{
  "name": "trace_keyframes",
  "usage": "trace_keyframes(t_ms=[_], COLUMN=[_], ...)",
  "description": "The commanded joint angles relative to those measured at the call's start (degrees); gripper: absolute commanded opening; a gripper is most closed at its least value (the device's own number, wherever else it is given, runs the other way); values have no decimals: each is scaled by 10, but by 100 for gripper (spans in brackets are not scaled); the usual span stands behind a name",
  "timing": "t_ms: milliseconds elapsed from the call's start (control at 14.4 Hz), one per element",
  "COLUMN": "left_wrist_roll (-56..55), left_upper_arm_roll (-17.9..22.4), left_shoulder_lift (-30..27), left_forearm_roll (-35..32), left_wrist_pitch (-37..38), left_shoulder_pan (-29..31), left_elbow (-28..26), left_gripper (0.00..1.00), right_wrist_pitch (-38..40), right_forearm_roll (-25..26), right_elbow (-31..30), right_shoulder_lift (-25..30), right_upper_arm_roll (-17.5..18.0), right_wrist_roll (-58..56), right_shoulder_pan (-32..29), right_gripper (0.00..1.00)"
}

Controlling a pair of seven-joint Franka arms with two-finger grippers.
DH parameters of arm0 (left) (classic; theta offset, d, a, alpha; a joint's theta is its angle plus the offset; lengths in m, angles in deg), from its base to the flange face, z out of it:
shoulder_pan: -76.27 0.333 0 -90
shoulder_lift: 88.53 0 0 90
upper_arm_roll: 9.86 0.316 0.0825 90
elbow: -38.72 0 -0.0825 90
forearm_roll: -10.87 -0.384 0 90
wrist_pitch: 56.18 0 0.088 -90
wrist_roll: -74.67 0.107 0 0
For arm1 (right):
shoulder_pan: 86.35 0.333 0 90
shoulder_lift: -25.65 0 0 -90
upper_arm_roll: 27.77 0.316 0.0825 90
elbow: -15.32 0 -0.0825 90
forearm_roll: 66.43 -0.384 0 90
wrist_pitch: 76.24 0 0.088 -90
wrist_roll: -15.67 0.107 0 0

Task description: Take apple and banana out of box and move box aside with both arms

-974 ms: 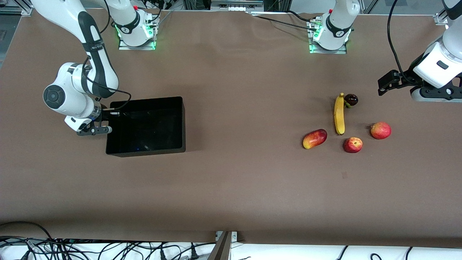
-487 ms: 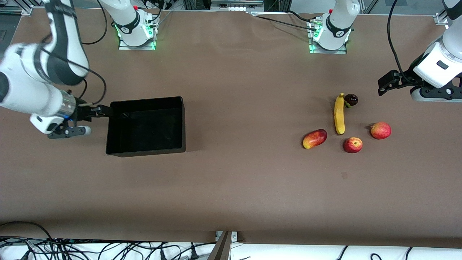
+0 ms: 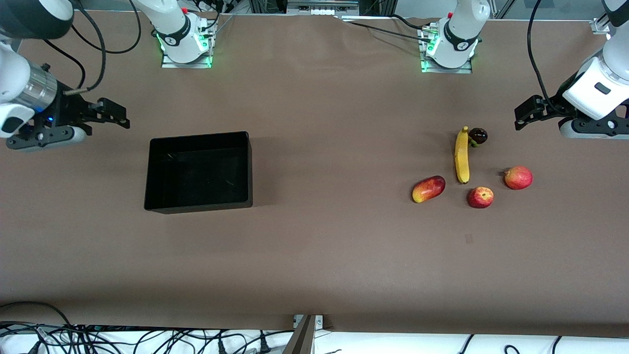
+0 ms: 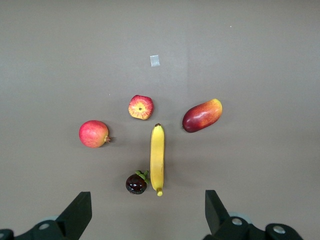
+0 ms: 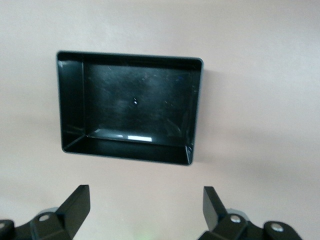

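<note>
right gripper hangs wide open and empty over bare table at the right arm's end, well apart from the box; left gripper waits wide open and empty over its own end of the table. looks basically done, so i'd just pull both arms straight up and clear without clipping the box wall; box sits empty, with banana and apple out on the table near the left gripper, beside three other fruits.
</note>
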Motion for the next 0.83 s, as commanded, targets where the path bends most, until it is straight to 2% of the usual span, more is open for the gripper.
trace_keyframes(t_ms=[0, 70, 139, 278, 765], left_wrist_roll=[-5, -5, -5, -5, -5], left_upper_arm_roll=[-2, -3, -3, -3, -3], left_shoulder_lift=[-5, -5, -6, -5, -3], left_forearm_roll=[8, 8, 8, 8, 8], left_wrist_pitch=[6, 9, 10, 11, 12], left_shoulder_pan=[0, 0, 0, 0, 0], left_elbow=[0, 0, 0, 0, 7], left_gripper=[100, 100, 100, 100, 100], right_wrist_pitch=[25, 26, 27, 28, 30], right_forearm_roll=[22, 28, 33, 41, 51], right_elbow=[0, -1, -3, -5, 17], right_shoulder_lift=[20, 27, 34, 42, 31], right_upper_arm_roll=[91, 135, 155, 221, 225], right_wrist_roll=[7, 7, 7, 2, -2], right_shoulder_pan=[-73, -111, -134, -194, -200], right_gripper=[100, 100, 100, 100, 100])
